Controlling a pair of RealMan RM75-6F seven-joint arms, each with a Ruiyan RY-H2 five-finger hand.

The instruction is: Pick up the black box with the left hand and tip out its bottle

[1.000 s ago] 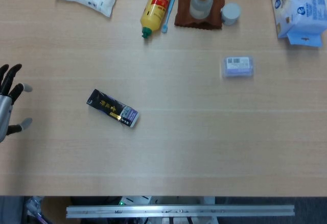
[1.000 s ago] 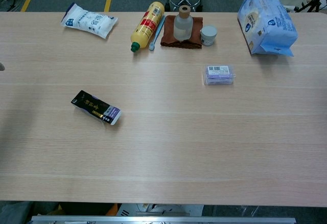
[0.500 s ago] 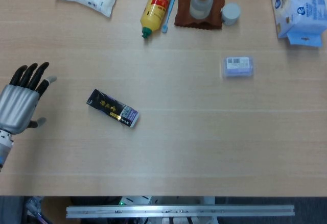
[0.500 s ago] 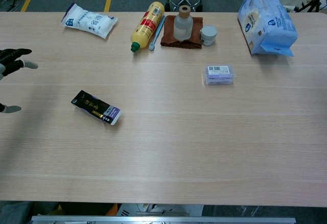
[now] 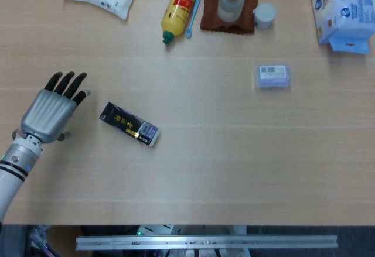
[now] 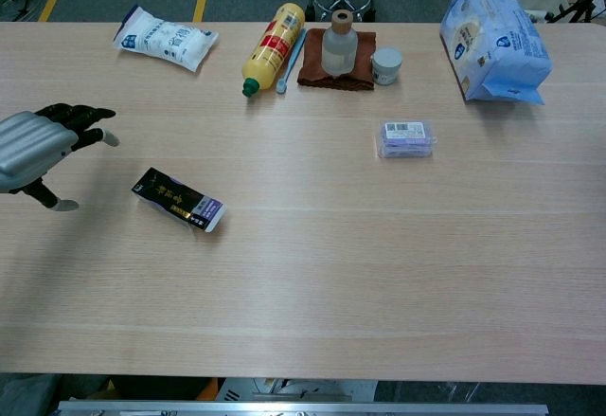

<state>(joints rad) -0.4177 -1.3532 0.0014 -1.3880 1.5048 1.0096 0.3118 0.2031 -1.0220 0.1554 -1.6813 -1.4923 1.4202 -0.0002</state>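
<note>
Reaching is the step in hand: the left hand point(image 5: 51, 109) hovers palm down over the table's point(image 5: 234, 169) left side, fingers spread and empty, just left of the black box point(image 5: 129, 124). That box lies flat on the wood, slanted, its black end toward the hand and its paler end pointing away to the lower right. No bottle shows by the box; presumably it sits inside. The right hand is out of sight in both views. Next, I judge, the hand must move right over the box, lower, and close across its narrow sides before lifting and tilting
</note>
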